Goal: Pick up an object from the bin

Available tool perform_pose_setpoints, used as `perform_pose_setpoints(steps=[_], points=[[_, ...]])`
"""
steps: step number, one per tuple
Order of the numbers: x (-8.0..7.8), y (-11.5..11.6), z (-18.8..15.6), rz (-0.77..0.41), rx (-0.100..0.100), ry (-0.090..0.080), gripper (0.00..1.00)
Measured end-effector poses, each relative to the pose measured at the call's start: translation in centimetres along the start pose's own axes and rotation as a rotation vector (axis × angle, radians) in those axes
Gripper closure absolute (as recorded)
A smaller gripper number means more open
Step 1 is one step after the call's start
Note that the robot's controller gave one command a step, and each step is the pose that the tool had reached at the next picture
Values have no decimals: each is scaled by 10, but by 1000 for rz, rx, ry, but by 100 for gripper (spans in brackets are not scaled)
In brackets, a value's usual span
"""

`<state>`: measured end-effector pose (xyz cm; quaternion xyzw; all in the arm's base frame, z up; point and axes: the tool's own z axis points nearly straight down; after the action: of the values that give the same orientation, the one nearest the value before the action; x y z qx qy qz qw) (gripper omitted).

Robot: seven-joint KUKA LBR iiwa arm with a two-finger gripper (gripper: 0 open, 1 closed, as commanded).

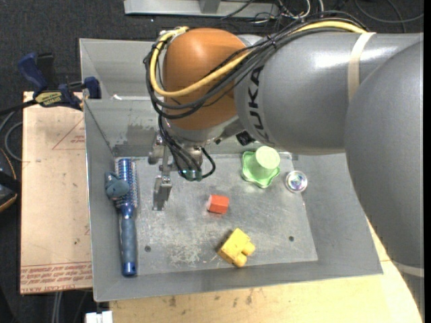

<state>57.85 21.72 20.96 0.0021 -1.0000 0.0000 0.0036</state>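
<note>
Camera view: the pincer [174, 180] hangs low under the orange cover [199, 79], in the back-left part of the bin [269, 237]. It is over bare floor, with no object directly beneath it as far as I can see. I cannot tell how far it is open, because the wrist and the cable loops [161, 66] mask it; nothing is visibly in its hold. Two candidates are nearest. The blue brush [126, 214] lies along the bin's left edge, just beside the pincer, with its bristle head toward the back and its handle toward the front-left corner. The orange-red cube [217, 204] sits flat near the middle of the bin, close by on the pincer's other side. Further off are a yellow block [236, 247] near the front edge, a green cup-like piece [260, 166] toward the back-right, and next to it a small shiny round thing [295, 181] by the right edge. Apart from the brush, which has a small blue-grey piece against its head, everything lies singly, so each other item has free floor around it for a top-down approach. My read is pre-grasp, nothing picked. The target is probably the brush or the cube, but I can't say which. The cube looks easier: it is small, with flat faces and clear sides. The brush is long and close to the left wall, which would likely crowd the grip.
</note>
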Motion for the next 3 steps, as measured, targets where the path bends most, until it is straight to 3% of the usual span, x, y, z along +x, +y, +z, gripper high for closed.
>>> perform_pose_setpoints(steps=[1, 2, 3], points=[[16, 22, 104, -331, 5, -27, 0], [32, 25, 1, -665, 1, -16, 0], [53, 36, -3, -714, 1, -8, 0]])
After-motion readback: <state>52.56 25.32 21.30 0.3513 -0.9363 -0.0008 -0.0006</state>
